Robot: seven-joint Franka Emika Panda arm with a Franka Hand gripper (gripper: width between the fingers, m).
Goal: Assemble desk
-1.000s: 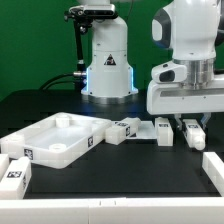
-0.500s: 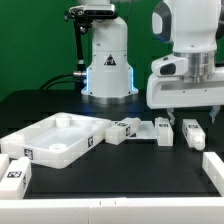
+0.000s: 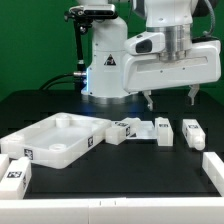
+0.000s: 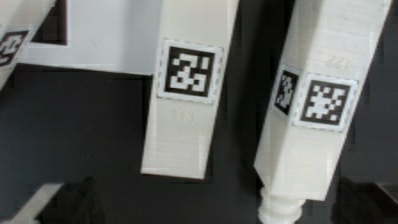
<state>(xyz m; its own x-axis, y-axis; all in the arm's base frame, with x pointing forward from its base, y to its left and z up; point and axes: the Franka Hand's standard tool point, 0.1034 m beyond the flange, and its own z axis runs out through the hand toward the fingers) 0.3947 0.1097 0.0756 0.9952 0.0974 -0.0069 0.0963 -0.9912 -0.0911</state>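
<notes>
The desk's rimmed white tabletop [image 3: 55, 140] lies on the black table at the exterior view's left. Three tagged white legs lie in a row beside it: one [image 3: 124, 130] against the tabletop's corner, a second [image 3: 163, 131] and a third [image 3: 191, 133] further to the exterior view's right. My gripper [image 3: 171, 98] hangs open and empty well above the second and third legs. The wrist view looks straight down on these two legs [image 4: 183, 100] [image 4: 311, 100], with the gripper [image 4: 217, 205] high over them. The first leg and a white sheet show at the left edge.
A fourth tagged leg lies at the exterior view's front left [image 3: 12, 170], and white border pieces without tags stand at the front and right [image 3: 212, 165]. The arm's base [image 3: 108, 65] rises behind the parts.
The gripper opened, let go of the rightmost leg on the table, and rose clear, shifting slightly toward the exterior view's left. The leg stays where it was put down.
</notes>
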